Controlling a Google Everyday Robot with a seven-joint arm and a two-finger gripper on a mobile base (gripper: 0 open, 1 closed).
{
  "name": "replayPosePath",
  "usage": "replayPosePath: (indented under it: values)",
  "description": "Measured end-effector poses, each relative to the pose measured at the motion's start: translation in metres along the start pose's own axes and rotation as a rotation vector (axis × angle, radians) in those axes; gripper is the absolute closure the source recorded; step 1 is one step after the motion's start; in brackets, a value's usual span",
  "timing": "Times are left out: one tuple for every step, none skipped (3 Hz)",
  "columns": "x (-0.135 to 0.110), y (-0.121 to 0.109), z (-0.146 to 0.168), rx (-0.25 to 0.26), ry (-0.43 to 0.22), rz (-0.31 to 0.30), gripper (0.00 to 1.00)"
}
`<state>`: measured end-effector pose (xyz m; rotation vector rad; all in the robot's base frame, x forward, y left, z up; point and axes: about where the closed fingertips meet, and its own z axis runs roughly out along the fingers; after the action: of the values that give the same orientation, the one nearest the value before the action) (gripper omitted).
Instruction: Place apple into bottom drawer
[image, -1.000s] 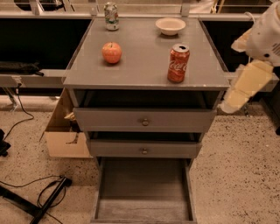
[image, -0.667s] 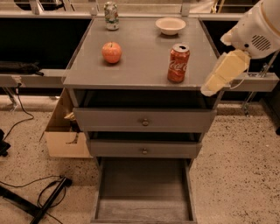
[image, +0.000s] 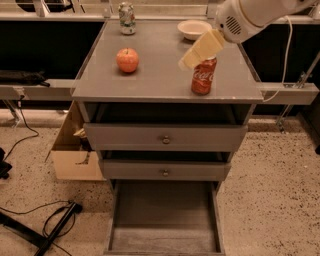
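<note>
White arm (image: 252, 15), cream gripper (image: 187, 62) over cabinet (image: 155, 80)

red can (image: 203, 77): "Coca-Cola" in white script on its side
back can (image: 126, 11): print too small to read
gripper (image: 189, 59): just above the red can

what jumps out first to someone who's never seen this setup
The white arm reaches in from the upper right, and its yellowish pincer hangs over the cabinet top, just above a red cola can. An orange-red apple sits on the left side of that top. Below, the bottom drawer is pulled wide open, showing its plank floor.
</note>
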<state>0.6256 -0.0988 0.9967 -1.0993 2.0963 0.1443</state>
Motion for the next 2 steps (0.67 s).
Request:
replayPosePath:
  values:
    - [-0.0347,-0.0028,0.0257,0.030,-0.111,0.057,0.00]
    - [-0.0356,-0.0032,0.0254,0.032,-0.114,0.056,0.00]
